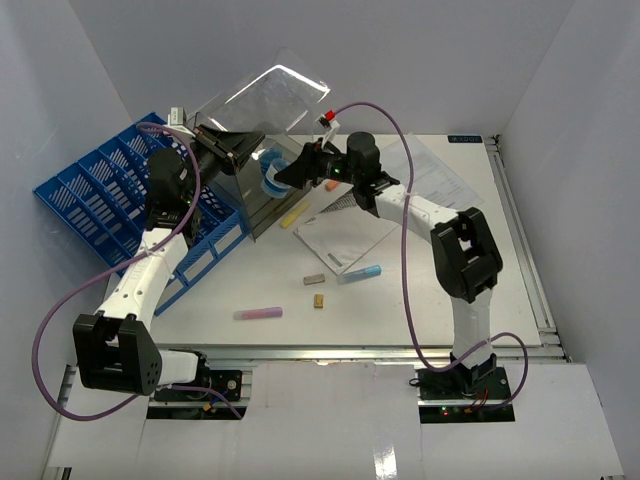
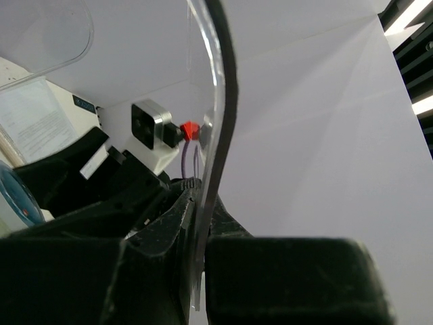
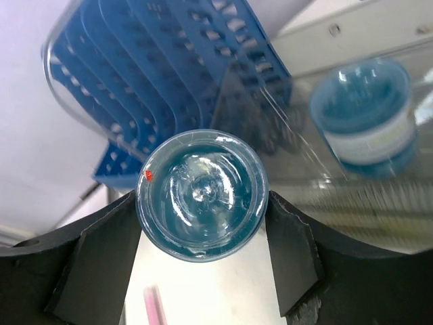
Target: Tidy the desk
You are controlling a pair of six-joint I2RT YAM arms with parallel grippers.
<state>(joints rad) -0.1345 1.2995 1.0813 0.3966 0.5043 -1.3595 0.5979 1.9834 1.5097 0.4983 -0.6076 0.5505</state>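
My left end effector (image 1: 215,145) is clamped on the thin wall of a clear plastic bin (image 1: 270,100). In the left wrist view, the bin's curved edge (image 2: 213,101) runs up from between my closed fingers (image 2: 162,237). The bin is tilted, raised at the far left of the large flat white rectangular desk (image 1: 400,310), just beside the blue slotted plastic file rack (image 1: 100,190).

My right end effector (image 1: 290,172) grips a blue translucent round jar (image 1: 272,170) at the bin's mouth. In the right wrist view, a black finger presses each side of the jar (image 3: 201,193), and I look down on its round end. Behind it is the rack (image 3: 155,61), seen through the clear wall. A second blue round shape shows on that wall, and I cannot tell whether it is a reflection.

The desk fills the middle of the top view, with its metal rail along the near and right edges. On it lie:
- a pink stick (image 1: 259,313) near the front
- a light-blue stick (image 1: 362,272) towards the centre
- a yellow stick (image 1: 291,217) near the bin
- two small tan blocks (image 1: 313,280) between the pink and light-blue sticks
- white paper sheets (image 1: 345,235) under my right arm
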